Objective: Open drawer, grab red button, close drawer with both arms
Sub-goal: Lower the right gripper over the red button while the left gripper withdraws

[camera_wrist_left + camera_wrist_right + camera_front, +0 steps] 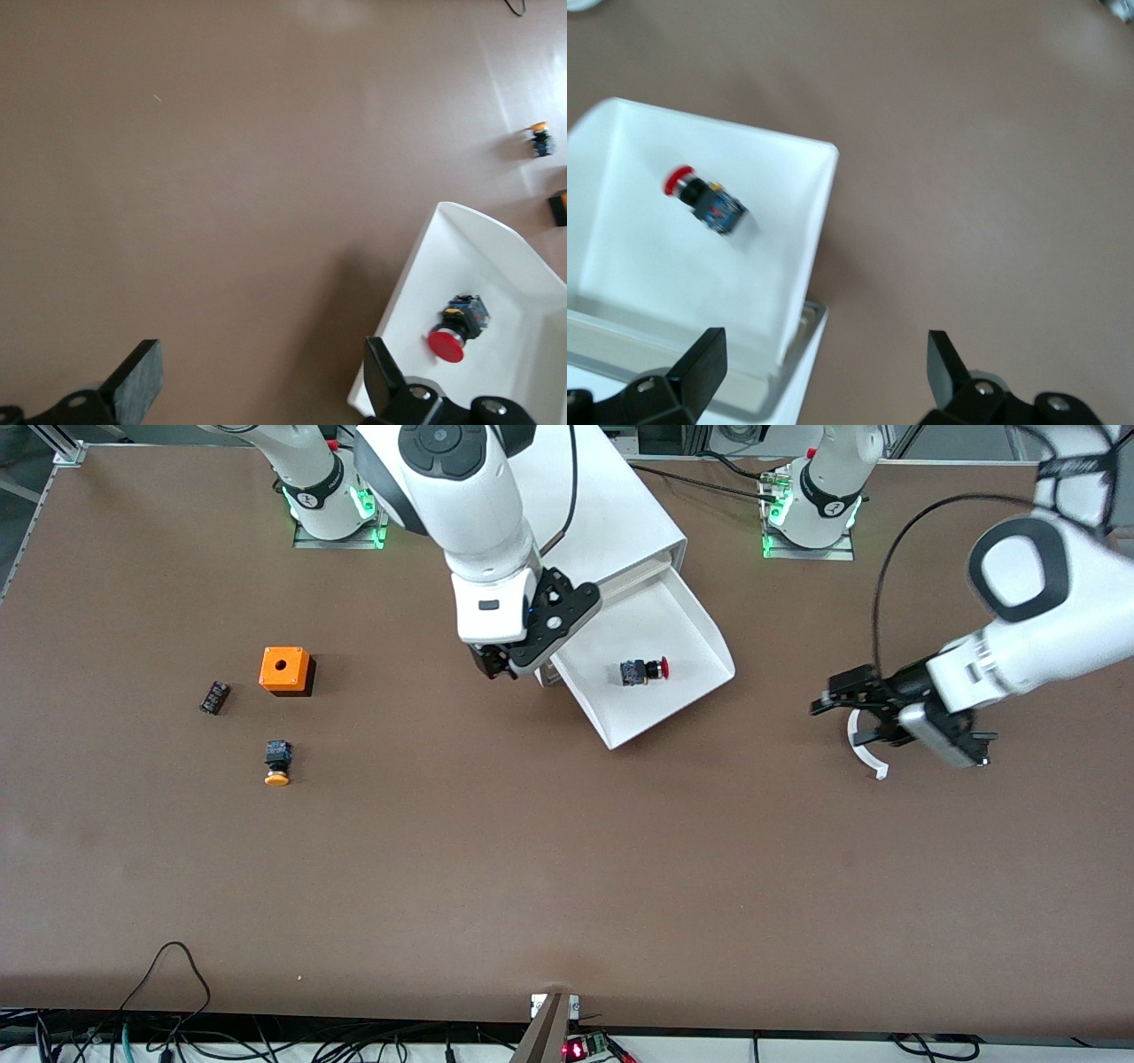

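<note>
The drawer (673, 620) stands pulled out of the white cabinet (611, 514), slanting toward the left arm's end. The red-capped button (645, 670) lies on its side in the drawer. My right gripper (496, 662) hangs open and empty over the drawer's edge beside the cabinet. Its wrist view shows the gripper (824, 361) over the drawer wall (806, 230), apart from the button (704, 202). My left gripper (824, 701) is open and empty over bare table toward the left arm's end. In its wrist view the gripper (261, 376) is beside the drawer (461, 257) and the button (456, 329).
An orange box with a hole (285, 670), a yellow-capped button (277, 763) and a small black block (213, 697) lie toward the right arm's end. A white curved piece (861, 748) lies on the table under the left hand.
</note>
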`<state>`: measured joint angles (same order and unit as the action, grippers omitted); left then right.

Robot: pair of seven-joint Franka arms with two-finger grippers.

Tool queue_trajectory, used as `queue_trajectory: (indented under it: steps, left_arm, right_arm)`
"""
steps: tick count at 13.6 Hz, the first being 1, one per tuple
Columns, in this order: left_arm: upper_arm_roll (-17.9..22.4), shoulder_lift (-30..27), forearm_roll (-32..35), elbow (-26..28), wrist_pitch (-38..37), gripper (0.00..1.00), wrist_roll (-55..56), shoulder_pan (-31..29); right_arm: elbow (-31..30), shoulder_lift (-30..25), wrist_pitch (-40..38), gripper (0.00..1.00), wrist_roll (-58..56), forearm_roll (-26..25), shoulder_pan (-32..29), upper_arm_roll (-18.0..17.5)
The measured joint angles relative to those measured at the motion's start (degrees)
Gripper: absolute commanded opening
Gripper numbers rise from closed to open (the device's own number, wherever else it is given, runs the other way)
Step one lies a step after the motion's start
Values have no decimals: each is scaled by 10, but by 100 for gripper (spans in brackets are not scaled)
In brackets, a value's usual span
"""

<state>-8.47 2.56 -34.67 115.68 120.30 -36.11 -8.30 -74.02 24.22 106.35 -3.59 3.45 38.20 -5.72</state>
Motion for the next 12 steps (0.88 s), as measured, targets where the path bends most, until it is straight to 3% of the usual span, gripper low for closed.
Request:
queue_trajectory:
  steps: [5,8,10,12]
  left_arm:
    - [56,-60,170,-87,-163,100,66,-13]
    - [47,-61,283,-146,-238,100,225,6]
    - [36,-61,314,-158,-263,100,340,32]
    - [28,-60,338,-162,-268,100,389,47]
  right_arm:
    - [7,51,83,100,-148,0,0,-59]
    - [28,87,86,100,-245,0,6,-71]
    - [30,98,84,100,-334,-6,8,-71]
    - [30,104,76,100,-385,-31,6,-70]
